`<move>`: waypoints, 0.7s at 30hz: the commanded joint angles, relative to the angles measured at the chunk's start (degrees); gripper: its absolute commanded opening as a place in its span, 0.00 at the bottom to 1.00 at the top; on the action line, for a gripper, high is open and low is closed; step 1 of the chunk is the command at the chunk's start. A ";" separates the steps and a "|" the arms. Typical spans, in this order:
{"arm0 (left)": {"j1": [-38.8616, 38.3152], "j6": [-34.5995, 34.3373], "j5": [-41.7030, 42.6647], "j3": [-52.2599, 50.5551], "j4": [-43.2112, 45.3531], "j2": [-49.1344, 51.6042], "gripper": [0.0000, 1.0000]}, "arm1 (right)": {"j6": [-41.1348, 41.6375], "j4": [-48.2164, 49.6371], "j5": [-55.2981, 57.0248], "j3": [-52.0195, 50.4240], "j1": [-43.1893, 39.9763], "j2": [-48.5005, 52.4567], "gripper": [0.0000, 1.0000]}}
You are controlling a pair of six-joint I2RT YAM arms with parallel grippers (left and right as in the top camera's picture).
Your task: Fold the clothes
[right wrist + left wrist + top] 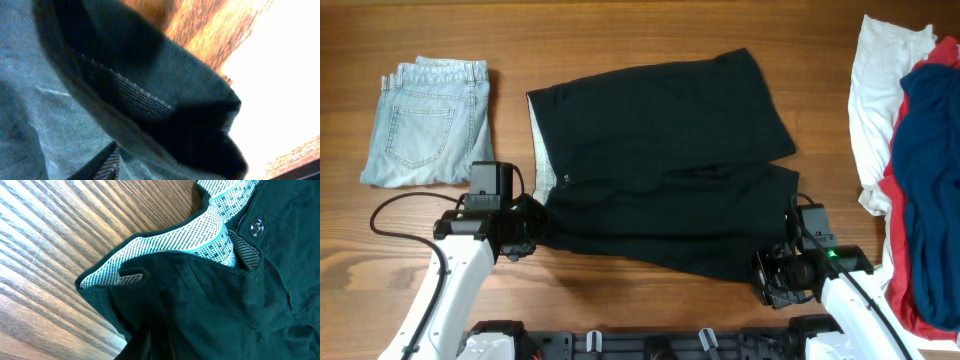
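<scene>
The black trousers (660, 150) lie spread across the middle of the table, with the pale dotted waistband lining (542, 150) showing at their left edge. My left gripper (528, 232) sits at the near left waistband corner, shut on the black cloth. In the left wrist view the lining (165, 240) and a metal button (257, 226) show above my left gripper (157, 347), and dark fabric runs down between its fingers. My right gripper (772, 272) is at the near right hem. The right wrist view shows black cloth (150, 65) draped over the jaws and one ribbed pad (107, 160); the other finger is hidden.
Folded light-blue denim (430, 122) lies at the far left. A pile of white (875, 110), red (892, 200) and navy (930, 170) garments fills the right edge. Bare wood table (650, 30) shows beyond the trousers.
</scene>
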 commanded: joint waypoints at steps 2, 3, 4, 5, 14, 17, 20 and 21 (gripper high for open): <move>0.48 0.79 -1.22 0.79 -0.26 -0.37 0.12 | 2.25 -0.59 3.56 -0.07 0.24 0.42 0.22; 0.48 0.79 -1.22 0.79 -0.35 -0.37 0.12 | 2.21 -0.37 3.56 -0.07 0.24 0.94 0.14; 0.48 0.79 -1.22 0.79 -0.48 -0.37 0.11 | 2.14 -0.07 3.56 -0.07 0.24 1.38 0.05; 0.48 0.76 -1.22 0.79 -0.59 -0.37 0.11 | 1.97 0.24 3.54 -0.07 0.24 1.70 0.04; 0.48 8.26 8.09 1.64 -5.29 -2.51 0.04 | -15.74 -1.92 5.20 6.10 0.22 1.27 0.04; 0.48 11.26 7.43 2.91 -9.16 -6.25 0.04 | -25.42 -7.06 10.54 16.13 0.22 0.98 0.04; 0.48 11.21 4.76 5.38 -13.05 -11.13 0.04 | -33.33 -11.34 13.68 25.05 0.22 0.98 0.04; 0.48 11.23 4.35 7.08 -14.12 -12.59 0.04 | -36.13 -12.87 13.90 28.24 0.22 1.20 0.04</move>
